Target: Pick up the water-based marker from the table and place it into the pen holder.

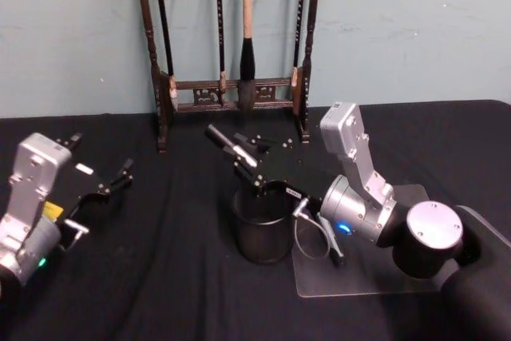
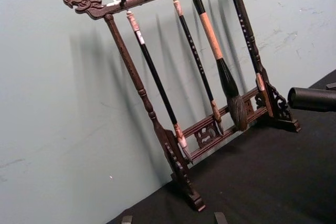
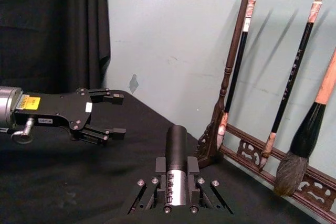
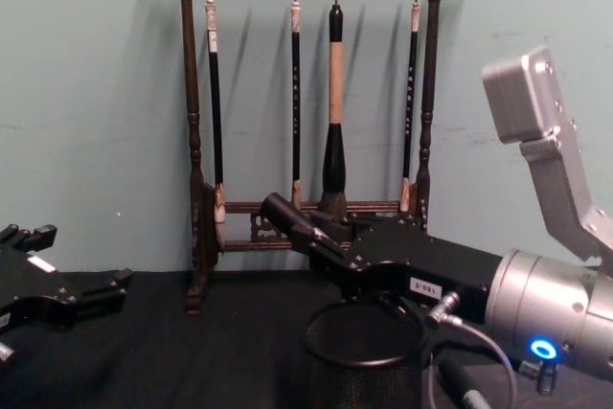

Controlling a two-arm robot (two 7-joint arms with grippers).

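Observation:
My right gripper (image 1: 249,164) is shut on the water-based marker (image 1: 227,145), a black pen with a silvery band. It holds the marker tilted, dark end up and toward the back left, just above the far rim of the pen holder (image 1: 259,241). The holder is a round black mesh cup (image 4: 364,371) standing at the table's middle. In the right wrist view the marker (image 3: 176,166) sits clamped between both fingers (image 3: 193,174). The marker's dark end (image 2: 312,99) also shows at the edge of the left wrist view. My left gripper (image 1: 102,156) rests open and holds nothing at the table's left (image 3: 113,114).
A tall dark wooden brush rack (image 1: 231,93) with several hanging brushes stands against the back wall, just behind the holder. A clear plastic sheet (image 1: 359,277) lies under my right arm. The table is covered in black cloth (image 1: 176,277).

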